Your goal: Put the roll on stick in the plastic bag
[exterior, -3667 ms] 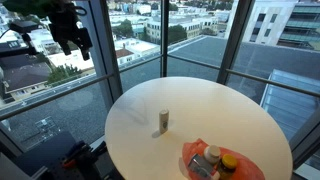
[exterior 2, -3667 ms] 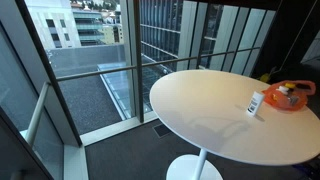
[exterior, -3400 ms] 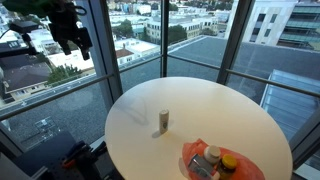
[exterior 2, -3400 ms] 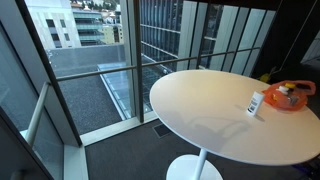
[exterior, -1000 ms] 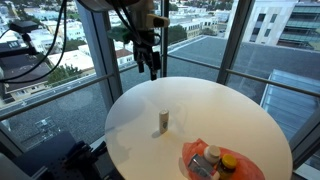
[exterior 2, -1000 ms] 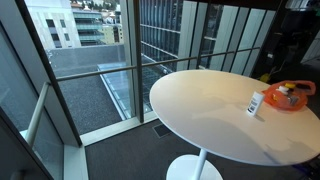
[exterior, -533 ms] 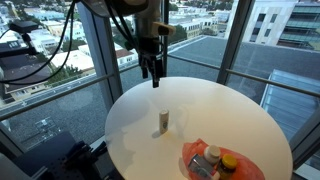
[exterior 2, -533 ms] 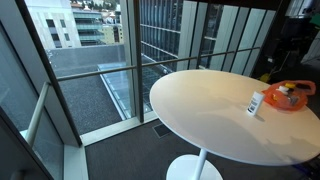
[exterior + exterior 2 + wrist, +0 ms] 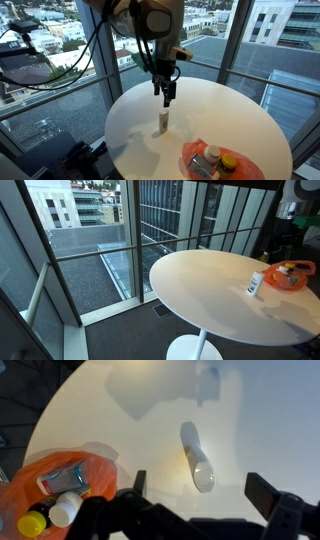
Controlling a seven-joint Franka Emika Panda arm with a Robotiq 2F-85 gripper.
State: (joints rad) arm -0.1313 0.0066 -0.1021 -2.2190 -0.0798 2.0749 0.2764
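Hand (image 9: 166,98) spread over roll on stick (image 9: 163,122); plastic bag (image 9: 22,478) cropped.

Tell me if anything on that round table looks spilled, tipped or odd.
Nothing stands out. The roll on stick stands upright on the white table, apart from the plastic bag, which holds a few containers. Nothing looks spilled.

- Arm (image 9: 150,20): upper links cut off by the top edge in an exterior view.
- Hand (image 9: 200,482): wrist view, a dark blurred mass along the lower edge; finger bases run out of frame.
- Plastic bag (image 9: 205,160): lower part cut off by the bottom edge; contents clearly visible. In the wrist view its left and lower parts are cropped.
- Yellow bottle (image 9: 28,523): cut by the bottom edge.
- Roll on stick (image 9: 198,460): washed out, outline soft, markings unreadable.
- Surface (image 9: 200,290): rim cut off at right.
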